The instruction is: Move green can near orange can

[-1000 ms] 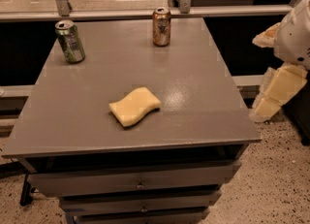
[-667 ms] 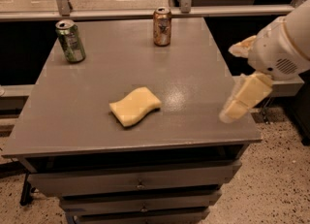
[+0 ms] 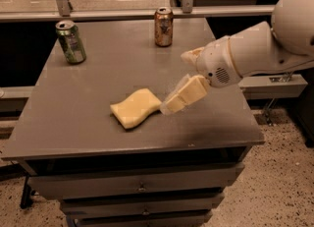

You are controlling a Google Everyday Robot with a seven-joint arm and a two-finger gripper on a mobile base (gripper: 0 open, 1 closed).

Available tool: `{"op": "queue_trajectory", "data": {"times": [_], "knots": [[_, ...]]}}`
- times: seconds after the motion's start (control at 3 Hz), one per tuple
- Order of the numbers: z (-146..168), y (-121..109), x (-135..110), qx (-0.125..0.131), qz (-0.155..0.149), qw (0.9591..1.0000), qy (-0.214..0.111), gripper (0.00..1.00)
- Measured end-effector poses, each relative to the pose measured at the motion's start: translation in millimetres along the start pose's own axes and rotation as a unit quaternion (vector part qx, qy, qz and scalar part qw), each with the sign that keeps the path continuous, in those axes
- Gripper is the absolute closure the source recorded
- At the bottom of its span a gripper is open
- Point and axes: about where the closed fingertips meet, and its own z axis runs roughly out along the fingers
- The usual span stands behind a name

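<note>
- Two drink cans upright along the far edge of the flat grey metal table (image 3: pixel 73 103): small dark green-and-white aluminium can (image 3: pixel 70 42) at upper left of frame, orange-copper aluminium can (image 3: pixel 163 26) at upper centre, well apart.
- Step in hand, as judged: reach toward green can, not yet grasped.
- Route cream two-finger gripper (image 3: pixel 174 82) leftward and up-frame, passing clear of the yellow foam sponge (image 3: pixel 135 108) at centre frame.
- Approach green can from the side, jaws straddling mid-body. Close only once centred, to avoid tipping.
- Avoid brushing orange can during the pass.
- Gripper at centre right of frame, over the table: fingers spread wide, nothing held. Lower fingertip just beside sponge's right edge, contact not determinable.
</note>
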Motion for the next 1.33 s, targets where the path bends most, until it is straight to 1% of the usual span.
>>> {"op": "queue_trajectory", "data": {"times": [0.33, 0.67, 1.0, 1.33], "knots": [[7, 1, -14, 0.000, 0.005, 0.9997, -0.022, 0.00], [7, 1, -14, 0.000, 0.004, 0.9998, -0.022, 0.00], [10, -1, -18, 0.006, -0.001, 0.9990, -0.043, 0.00], [52, -2, -43, -0.004, -0.011, 0.9940, -0.109, 0.00]]}}
